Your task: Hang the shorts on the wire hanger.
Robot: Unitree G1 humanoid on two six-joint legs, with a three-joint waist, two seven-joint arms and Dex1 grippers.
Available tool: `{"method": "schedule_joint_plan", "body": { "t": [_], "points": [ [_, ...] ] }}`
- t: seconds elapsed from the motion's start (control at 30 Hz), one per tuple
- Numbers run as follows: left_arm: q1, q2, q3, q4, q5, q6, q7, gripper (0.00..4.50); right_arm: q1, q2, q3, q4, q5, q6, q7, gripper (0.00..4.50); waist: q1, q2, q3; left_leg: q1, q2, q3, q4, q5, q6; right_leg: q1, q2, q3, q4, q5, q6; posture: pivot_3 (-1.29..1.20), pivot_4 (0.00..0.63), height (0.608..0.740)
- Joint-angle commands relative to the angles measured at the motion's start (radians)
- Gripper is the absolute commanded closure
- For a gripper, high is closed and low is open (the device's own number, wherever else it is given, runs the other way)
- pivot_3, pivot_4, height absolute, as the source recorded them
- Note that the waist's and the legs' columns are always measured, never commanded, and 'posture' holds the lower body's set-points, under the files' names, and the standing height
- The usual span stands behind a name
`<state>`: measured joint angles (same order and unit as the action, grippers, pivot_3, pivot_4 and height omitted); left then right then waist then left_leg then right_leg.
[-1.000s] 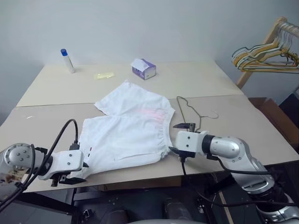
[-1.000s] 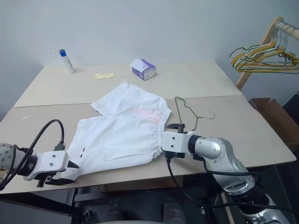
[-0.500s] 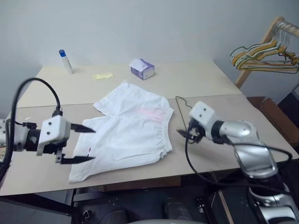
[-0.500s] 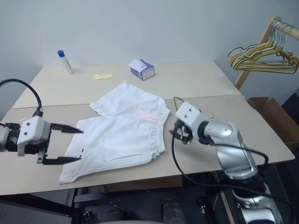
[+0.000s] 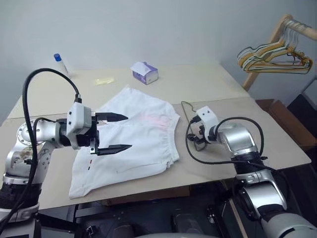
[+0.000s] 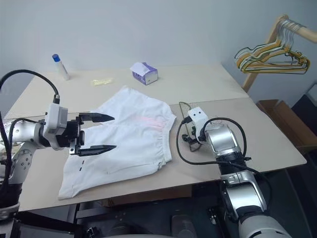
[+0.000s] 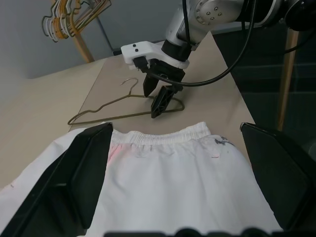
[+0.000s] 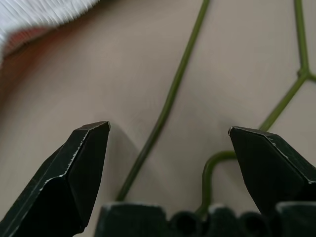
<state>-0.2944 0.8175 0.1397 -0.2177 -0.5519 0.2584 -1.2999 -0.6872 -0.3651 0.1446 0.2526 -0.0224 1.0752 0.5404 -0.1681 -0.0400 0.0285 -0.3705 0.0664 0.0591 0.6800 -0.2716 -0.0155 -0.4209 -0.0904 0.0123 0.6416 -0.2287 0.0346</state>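
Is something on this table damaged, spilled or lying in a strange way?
Nothing looks damaged or spilled. The shorts lie flat but slightly crumpled, one leg reaching the table's front edge. The wire hanger lies flat beside their waistband. A tissue box stands behind.

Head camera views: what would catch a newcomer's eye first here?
The white shorts lie spread flat in the middle of the table, with the left gripper hovering wide open over their left part. Beside the waistband, the right gripper points down, open, over the thin green wire hanger lying on the table. A bunch of hangers hangs on a wooden rack at the far right.
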Motion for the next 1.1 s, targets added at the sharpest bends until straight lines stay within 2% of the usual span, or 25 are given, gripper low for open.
{"method": "schedule_joint_plan", "body": {
  "t": [0.03, 0.07, 0.17, 0.37, 0.53, 0.73, 0.83, 0.97, 1.1],
  "points": [
    [0.015, 0.006, 0.017, -0.010, -0.009, -0.028, -0.011, 0.02, -0.020, -0.001, 0.002, 0.018, 0.033, -0.033, 0.030, 0.00, -0.013, 0.000, 0.000, 0.000, 0.000, 0.000, 0.000, 0.000, 0.000, 0.000, 0.000, 0.000, 0.000, 0.000, 0.000, -0.11, 0.000, 0.740],
    [0.018, 0.004, 0.016, -0.011, -0.008, -0.030, -0.010, 0.02, -0.017, 0.002, 0.008, 0.027, 0.043, -0.034, 0.043, 0.00, -0.016, 0.000, 0.000, 0.001, 0.000, 0.000, 0.000, 0.000, 0.000, 0.000, 0.000, 0.000, 0.000, 0.000, 0.000, -0.11, 0.000, 0.740],
    [0.023, 0.000, 0.011, -0.019, -0.010, -0.032, -0.005, 0.00, -0.009, 0.011, 0.030, 0.053, 0.042, -0.049, 0.041, 0.58, -0.016, 0.000, 0.000, 0.001, 0.000, 0.000, 0.000, 0.000, 0.000, 0.001, 0.000, 0.000, 0.000, 0.000, 0.000, -0.10, 0.000, 0.740],
    [0.040, 0.001, 0.003, -0.031, -0.014, -0.030, -0.009, 0.00, 0.005, 0.001, 0.062, 0.038, 0.024, -0.088, 0.028, 2.61, -0.015, 0.000, 0.000, 0.001, 0.000, -0.001, 0.000, 0.000, 0.000, 0.001, 0.000, 0.001, 0.000, 0.000, 0.000, -0.10, 0.000, 0.740],
    [0.044, 0.003, -0.008, -0.024, -0.002, -0.038, -0.016, 0.00, -0.008, -0.004, 0.059, 0.042, 0.054, -0.038, 0.056, 2.61, -0.013, 0.000, 0.000, 0.001, 0.000, 0.000, 0.000, 0.000, 0.000, 0.001, 0.000, 0.000, 0.000, 0.000, 0.000, -0.11, 0.000, 0.740],
    [0.035, -0.008, -0.028, -0.013, 0.012, -0.056, -0.009, 0.00, -0.013, -0.008, 0.134, 0.076, 0.046, 0.014, 0.090, 2.61, -0.013, 0.000, -0.001, 0.001, 0.001, -0.001, 0.000, 0.000, 0.000, 0.001, 0.000, 0.000, 0.000, 0.000, 0.000, -0.11, 0.000, 0.740],
    [0.033, -0.009, -0.032, -0.011, 0.018, -0.064, -0.005, 0.00, -0.011, -0.006, 0.148, 0.097, 0.030, 0.002, 0.069, 3.19, -0.013, -0.001, -0.002, 0.002, 0.001, 0.000, 0.000, 0.000, 0.000, 0.002, 0.000, 0.000, 0.000, 0.000, 0.000, -0.11, 0.000, 0.740],
    [0.034, -0.013, -0.032, -0.014, 0.021, -0.066, 0.000, 0.00, -0.002, -0.008, 0.163, 0.112, 0.013, -0.001, 0.054, 4.43, -0.013, -0.003, -0.004, 0.002, 0.001, -0.001, 0.000, 0.000, 0.000, 0.002, 0.000, 0.000, 0.000, 0.000, 0.000, -0.11, 0.000, 0.740],
    [0.028, -0.025, -0.027, -0.012, 0.017, -0.064, 0.013, 0.00, 0.006, -0.019, 0.147, 0.109, 0.007, -0.008, 0.034, 4.47, -0.011, -0.003, -0.007, 0.003, 0.001, -0.001, 0.000, 0.000, 0.000, 0.003, 0.000, 0.000, 0.000, 0.000, 0.000, -0.11, 0.000, 0.740]
  ]
}}
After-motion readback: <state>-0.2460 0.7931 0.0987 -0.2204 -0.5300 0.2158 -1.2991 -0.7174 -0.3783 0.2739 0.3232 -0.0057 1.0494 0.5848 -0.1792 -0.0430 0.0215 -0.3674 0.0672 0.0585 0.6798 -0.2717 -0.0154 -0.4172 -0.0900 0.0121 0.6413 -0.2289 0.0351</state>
